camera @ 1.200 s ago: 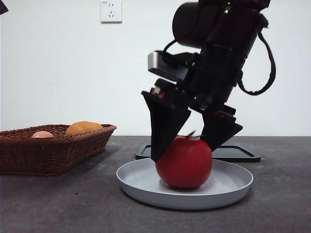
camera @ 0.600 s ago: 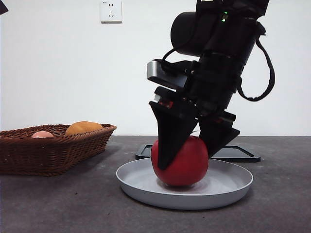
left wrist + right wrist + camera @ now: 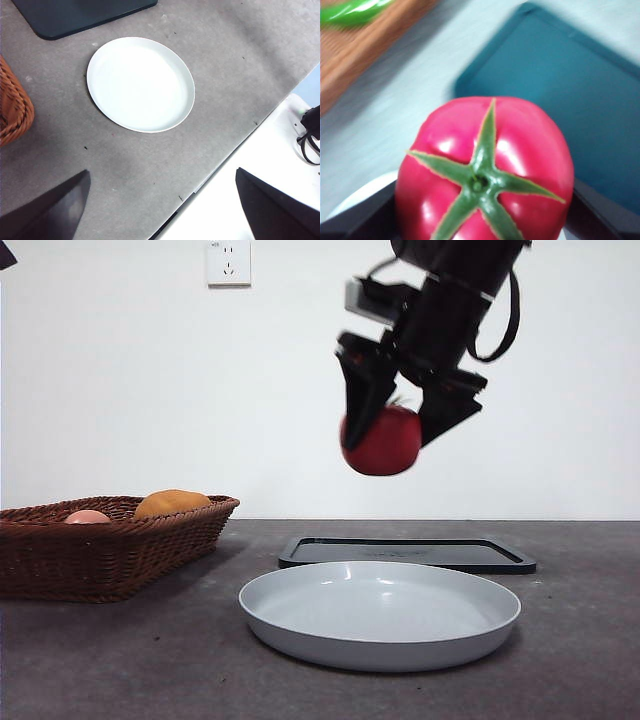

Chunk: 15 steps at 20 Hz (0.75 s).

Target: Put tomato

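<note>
Right gripper [image 3: 405,405] is holding the tomato [image 3: 381,440] in the air.

Its jaws are clamping the tomato's sides, high above the grey plate [image 3: 300,612] lying near the desk's front edge, with a dark tray [image 3: 500,557] behind. Left gripper [image 3: 160,210] is hanging wide open over the desk, gripping nothing.
</note>
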### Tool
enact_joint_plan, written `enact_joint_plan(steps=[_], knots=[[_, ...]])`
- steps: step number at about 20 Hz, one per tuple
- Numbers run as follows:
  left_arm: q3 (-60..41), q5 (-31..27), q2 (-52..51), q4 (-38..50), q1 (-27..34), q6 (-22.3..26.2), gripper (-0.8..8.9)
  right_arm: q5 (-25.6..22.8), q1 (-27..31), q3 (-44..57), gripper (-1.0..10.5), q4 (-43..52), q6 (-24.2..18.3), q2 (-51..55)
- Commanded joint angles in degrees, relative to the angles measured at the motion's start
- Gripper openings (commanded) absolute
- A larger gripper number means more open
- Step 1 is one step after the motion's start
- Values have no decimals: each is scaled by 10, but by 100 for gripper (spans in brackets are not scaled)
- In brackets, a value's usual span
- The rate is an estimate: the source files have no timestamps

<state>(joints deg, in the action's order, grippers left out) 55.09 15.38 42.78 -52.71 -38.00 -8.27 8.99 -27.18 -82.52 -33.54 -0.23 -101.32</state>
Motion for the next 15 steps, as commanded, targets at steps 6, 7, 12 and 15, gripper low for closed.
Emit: enact_joint_plan(steps=[6, 7, 12, 15], knots=[[9, 3, 3, 1, -3, 0, 465, 0, 54, -135, 271, 15, -20, -184], [9, 3, 3, -2, -3, 0, 465, 0, 56, -143, 271, 23, -20, -201], [9, 3, 3, -2, -3, 0, 465, -1, 57, -147, 278, 53, -20, -240], [9, 3, 3, -1, -3, 0, 465, 0, 56, -147, 339, 49, -20, -241]])
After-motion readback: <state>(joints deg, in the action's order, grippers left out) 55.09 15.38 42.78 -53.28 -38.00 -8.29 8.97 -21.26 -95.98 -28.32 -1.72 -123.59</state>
